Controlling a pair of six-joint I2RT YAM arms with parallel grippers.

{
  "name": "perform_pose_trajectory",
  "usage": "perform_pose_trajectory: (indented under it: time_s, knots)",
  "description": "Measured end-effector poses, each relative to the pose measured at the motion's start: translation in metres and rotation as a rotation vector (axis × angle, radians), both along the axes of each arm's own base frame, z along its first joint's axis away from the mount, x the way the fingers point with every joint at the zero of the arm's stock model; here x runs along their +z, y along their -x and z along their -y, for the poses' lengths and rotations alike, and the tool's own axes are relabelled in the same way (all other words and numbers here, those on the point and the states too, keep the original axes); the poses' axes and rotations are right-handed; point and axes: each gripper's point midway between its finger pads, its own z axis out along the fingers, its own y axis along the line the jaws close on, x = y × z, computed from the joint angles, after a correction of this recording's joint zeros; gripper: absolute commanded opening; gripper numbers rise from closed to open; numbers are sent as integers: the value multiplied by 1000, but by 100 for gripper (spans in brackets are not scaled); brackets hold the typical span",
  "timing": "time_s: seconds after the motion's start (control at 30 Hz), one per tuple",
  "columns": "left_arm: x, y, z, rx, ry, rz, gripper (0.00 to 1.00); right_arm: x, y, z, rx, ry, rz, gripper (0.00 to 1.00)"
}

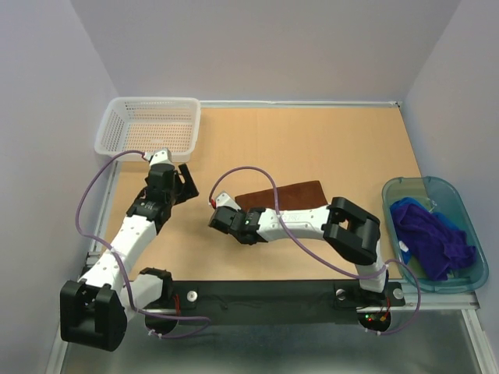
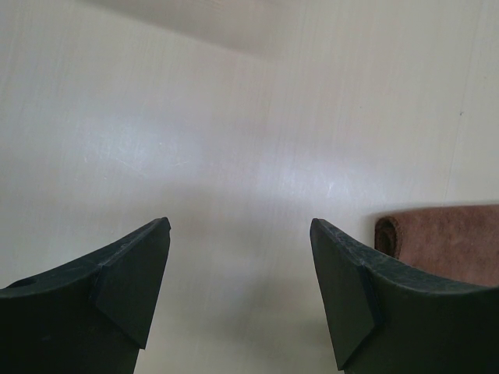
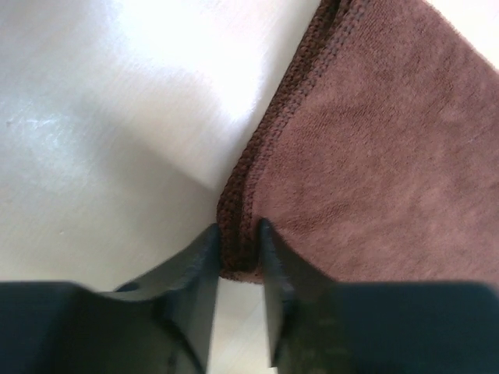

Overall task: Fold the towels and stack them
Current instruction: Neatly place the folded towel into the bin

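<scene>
R claw (image 3: 238,231) is clamped on the rust-brown towel (image 1: 288,192). Its 2 fingers (image 3: 191,273) sit either side of the stitched hem at the towel's near corner, w/ cloth filling the narrow gap between them. In the R wrist view the rest of the towel spreads up and to the right from the pinch, and bare desk (image 1: 312,140) shows to the left of the hem.

From the top cam the towel lies flat near the desk's centre as a long strip, slightly angled. Its left end is at the R claw and its near edge is partly covered by the R forearm. It looks folded double, judging by the rounded edge in the L wrist view, but thickness is hard to read.

L claw (image 2: 240,226) is wide apart w/ nothing between the fingers, just pale desk. It hovers left of the towel's left end and isn't touching it. The brown edge shows just past its right finger in the L wrist view.

The other 2 towels, bright blue towel (image 1: 404,214) and dark purple towel (image 1: 444,248), sit bunched together in a teal bin (image 1: 396,187) at the desk's right edge, well apart from both claws. A white mesh basket (image 1: 152,102) sits at the far left corner, beyond the L claw.
</scene>
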Motion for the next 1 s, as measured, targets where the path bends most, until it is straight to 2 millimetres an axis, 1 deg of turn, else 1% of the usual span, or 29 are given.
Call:
perform_pose_trajectory:
  time_s: [0.03,0.07,0.1,0.23,0.4,0.57,0.6,0.63,0.77,0.87,0.9,1.0]
  knots:
    - [-1,0,1,-3,2,-3,83,-2,2,-1,8,-1,-11,15]
    - [-1,0,2,-8,5,-5,83,-3,3,-1,12,0,-17,10]
    - [-2,0,3,-14,9,-9,83,-5,3,-1,19,7,-20,1]
    - [-7,-1,11,-43,33,-26,83,-5,3,-1,33,14,-22,0]
    - [-18,3,34,-99,148,-71,85,-3,2,1,36,-16,-52,0]
    - [-29,12,55,-125,286,-118,90,2,-7,14,7,-100,-128,0]
    - [-30,13,59,-129,313,-130,93,3,-8,18,0,-108,-142,0]
    - [-33,14,66,-139,347,-141,94,3,-10,23,-10,-119,-157,0]
    - [-43,22,89,-174,444,-192,95,8,-13,26,-19,-176,-194,1]
    - [-53,34,113,-212,503,-241,96,14,-11,26,-18,-225,-210,1]
    - [-55,39,125,-230,523,-259,96,17,-10,25,-18,-247,-215,0]
    - [-60,49,148,-262,564,-291,96,27,-10,22,-18,-299,-213,0]
